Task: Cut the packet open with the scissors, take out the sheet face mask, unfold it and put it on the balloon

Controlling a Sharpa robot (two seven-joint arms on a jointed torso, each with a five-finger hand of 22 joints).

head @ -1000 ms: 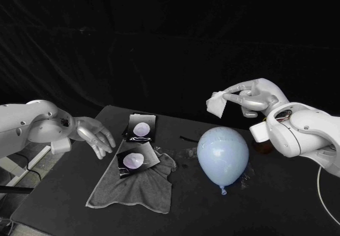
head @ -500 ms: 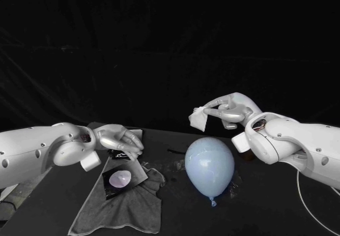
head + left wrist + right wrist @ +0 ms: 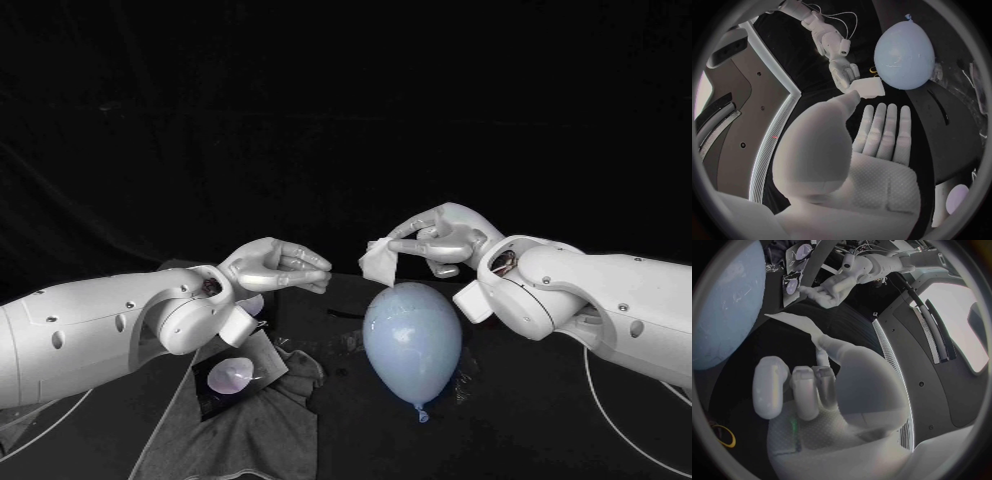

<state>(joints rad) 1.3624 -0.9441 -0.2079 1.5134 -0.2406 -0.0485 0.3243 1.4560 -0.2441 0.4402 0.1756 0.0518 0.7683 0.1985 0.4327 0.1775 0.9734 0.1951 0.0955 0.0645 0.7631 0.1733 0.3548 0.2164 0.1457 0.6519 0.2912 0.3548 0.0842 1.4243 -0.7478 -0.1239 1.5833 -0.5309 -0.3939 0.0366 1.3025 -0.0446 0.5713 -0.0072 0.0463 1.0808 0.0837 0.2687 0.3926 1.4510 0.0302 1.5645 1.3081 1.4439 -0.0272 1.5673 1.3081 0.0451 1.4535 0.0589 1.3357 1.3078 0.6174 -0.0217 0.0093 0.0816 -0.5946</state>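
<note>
Two hands raised: my right hand [image 3: 433, 236] pinches the folded sheet mask [image 3: 384, 262] just above the balloon [image 3: 413, 335]; my left hand [image 3: 274, 266], empty and unclenched, hovers near the mask's free side.

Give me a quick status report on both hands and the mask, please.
Right hand pinches the folded sheet mask near the balloon's rounded end. Left hand open, empty, facing the mask. Packet lies on the grey cloth, aside.
</note>
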